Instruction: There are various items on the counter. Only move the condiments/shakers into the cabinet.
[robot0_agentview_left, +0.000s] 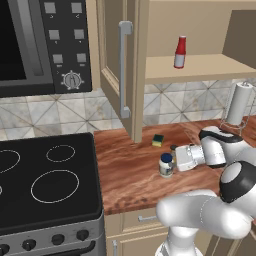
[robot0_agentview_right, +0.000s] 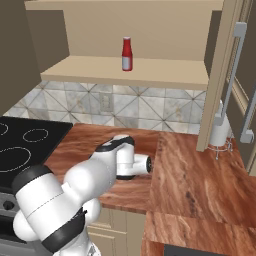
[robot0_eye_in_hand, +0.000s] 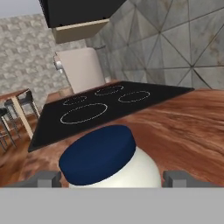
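A white jar with a dark blue lid (robot0_agentview_left: 166, 165) stands on the reddish-brown counter (robot0_agentview_left: 130, 185), well back from its front edge. My gripper (robot0_agentview_left: 173, 162) reaches in level from the right and is open, one finger on each side of the jar. In the hand view the jar (robot0_eye_in_hand: 107, 159) sits between the two fingertips (robot0_eye_in_hand: 47, 178), which are close to its sides. The red squeeze bottle (robot0_agentview_left: 180, 51) stands upright on the shelf of the open cabinet (robot0_agentview_left: 200, 67); the right base view shows the bottle (robot0_agentview_right: 127, 54) too. A small dark-topped shaker (robot0_agentview_left: 173, 148) peeks out just behind my hand.
A green-and-yellow sponge (robot0_agentview_left: 158, 140) lies behind the jar, near the cabinet door (robot0_agentview_left: 117, 70), which hangs open over the counter. The paper towel roll (robot0_agentview_left: 238, 104) stands at the back right. The black stovetop (robot0_agentview_left: 45, 180) borders the counter on the left.
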